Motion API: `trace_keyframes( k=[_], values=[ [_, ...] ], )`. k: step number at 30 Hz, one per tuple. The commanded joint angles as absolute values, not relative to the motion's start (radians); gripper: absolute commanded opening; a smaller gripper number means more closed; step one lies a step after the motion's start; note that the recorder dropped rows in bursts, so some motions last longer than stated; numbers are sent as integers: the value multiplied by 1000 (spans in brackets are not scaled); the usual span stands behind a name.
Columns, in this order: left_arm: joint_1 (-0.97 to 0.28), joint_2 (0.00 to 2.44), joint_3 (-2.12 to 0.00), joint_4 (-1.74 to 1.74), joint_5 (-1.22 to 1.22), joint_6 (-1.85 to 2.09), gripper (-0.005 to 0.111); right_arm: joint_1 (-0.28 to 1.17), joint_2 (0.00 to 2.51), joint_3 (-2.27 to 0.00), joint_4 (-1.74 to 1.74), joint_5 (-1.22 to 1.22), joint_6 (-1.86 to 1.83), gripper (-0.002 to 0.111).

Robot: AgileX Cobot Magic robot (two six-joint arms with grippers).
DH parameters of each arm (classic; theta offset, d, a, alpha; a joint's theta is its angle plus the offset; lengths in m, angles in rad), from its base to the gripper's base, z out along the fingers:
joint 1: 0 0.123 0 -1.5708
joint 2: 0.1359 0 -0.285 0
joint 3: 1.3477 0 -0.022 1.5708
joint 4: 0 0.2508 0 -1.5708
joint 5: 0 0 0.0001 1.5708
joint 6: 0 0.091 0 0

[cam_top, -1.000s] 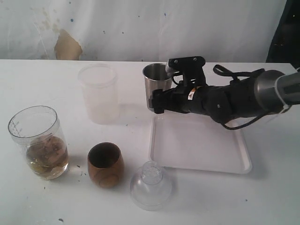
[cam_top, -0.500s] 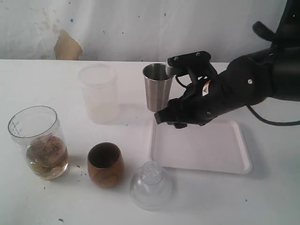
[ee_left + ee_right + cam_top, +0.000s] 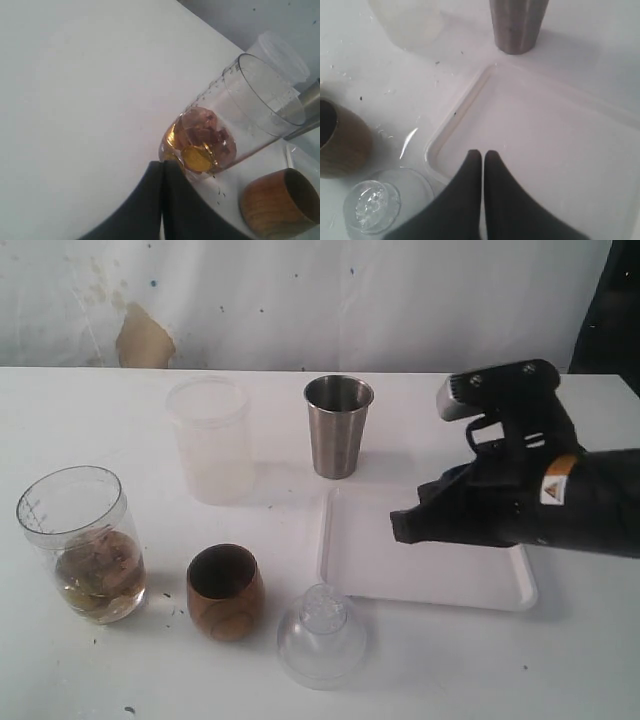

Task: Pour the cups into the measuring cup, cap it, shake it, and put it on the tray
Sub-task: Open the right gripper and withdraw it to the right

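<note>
The right gripper (image 3: 482, 156) is held above the white tray (image 3: 372, 562), its jaws pressed together on nothing. The left gripper (image 3: 162, 166) is likewise closed and empty, held above the table away from the measuring cup (image 3: 80, 545). That cup is stood upright at the left of the exterior view, with brownish pieces and amber liquid inside. The wooden cup (image 3: 225, 592) is set between it and the tray. The steel tumbler (image 3: 337, 426) is stood just behind the tray's far corner.
</note>
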State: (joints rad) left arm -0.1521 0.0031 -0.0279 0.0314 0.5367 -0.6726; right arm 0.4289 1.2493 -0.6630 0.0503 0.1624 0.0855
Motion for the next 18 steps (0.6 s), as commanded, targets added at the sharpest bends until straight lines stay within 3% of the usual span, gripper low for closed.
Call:
trace_keyframes(
  k=[1,18],
  values=[
    [-151,0,-30,35,524,-672,0,430,1136,-510,54,-37,119,1],
    [-151,0,-30,233,471,-555,0,430,836,0,52,-579,146,1]
  ],
)
